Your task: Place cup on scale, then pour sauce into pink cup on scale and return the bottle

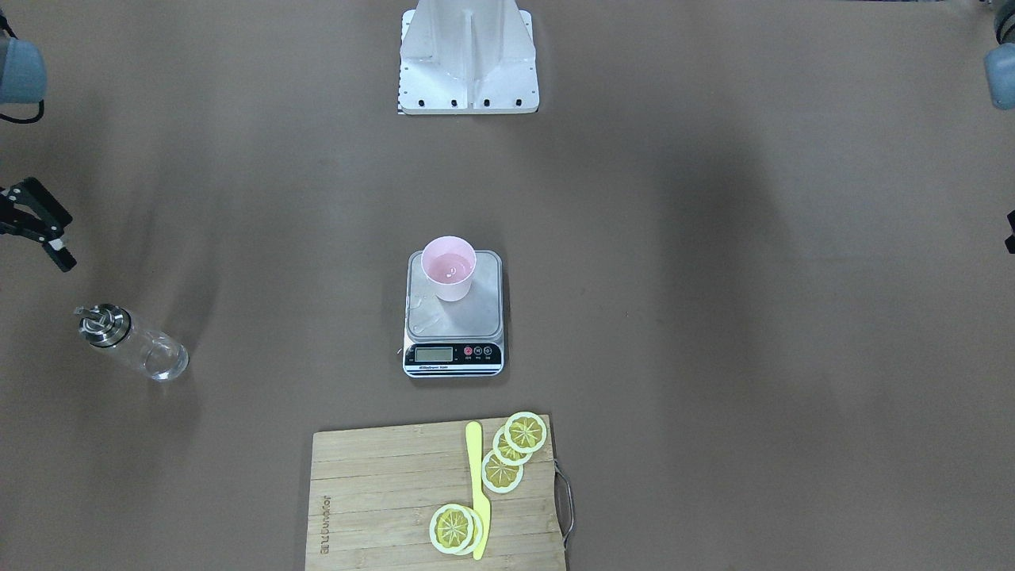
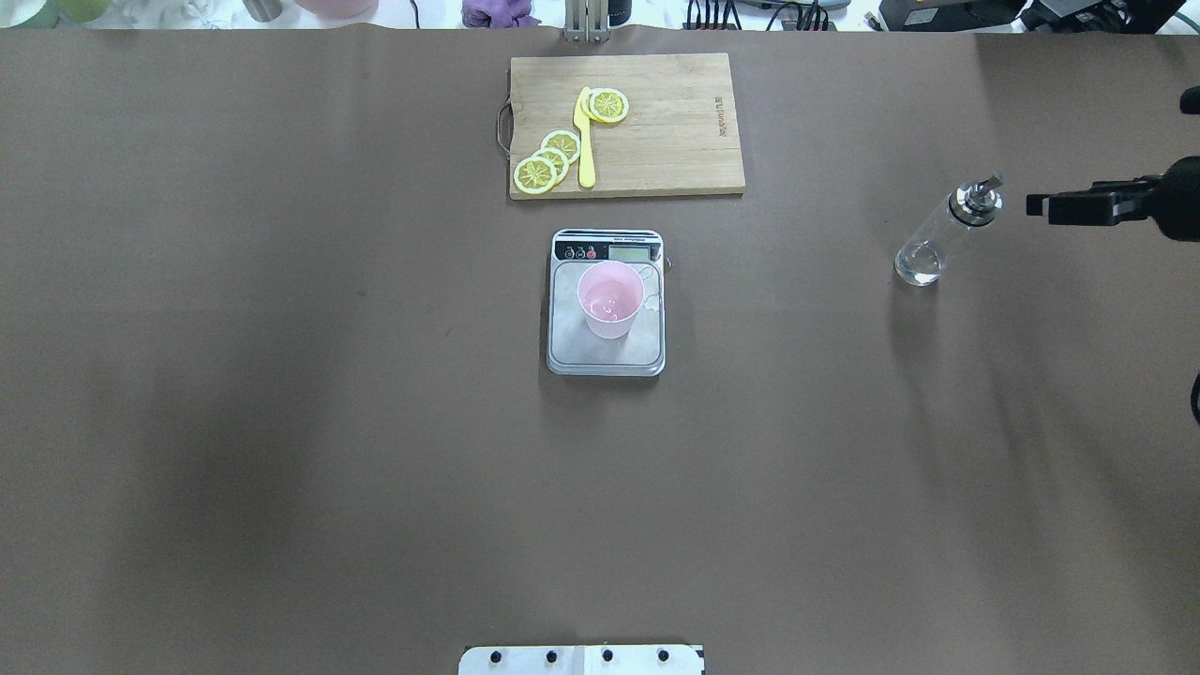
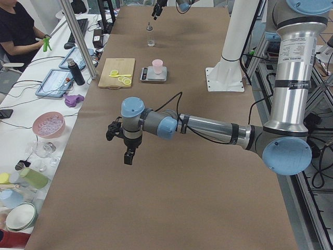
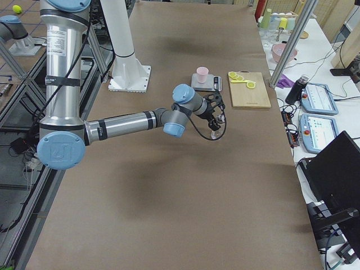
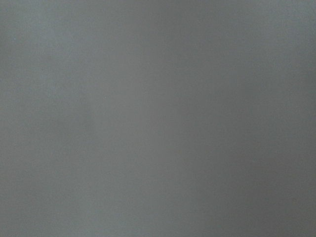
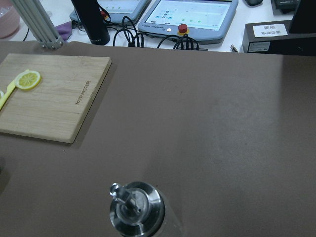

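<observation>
The pale pink cup [image 1: 450, 270] stands on the steel platform of the scale [image 1: 453, 321] at the table's middle, with a little clear liquid in it. It also shows in the overhead view [image 2: 610, 300]. The clear glass bottle [image 2: 942, 234] with a metal spout cap stands upright on the table at my right side, free of any grip. My right gripper [image 2: 1034, 204] hovers just beside the cap, apart from it, and looks open and empty. The right wrist view shows the cap [image 6: 136, 207] from above. My left gripper [image 3: 128, 156] hangs over bare table; it is empty, but I cannot tell whether it is open or closed.
A wooden cutting board [image 2: 675, 141] with lemon slices [image 2: 548, 159] and a yellow knife [image 2: 585, 141] lies beyond the scale. The robot's white base [image 1: 468, 59] is at the table's near edge. Tablets and cables [image 6: 187, 19] lie past the far edge.
</observation>
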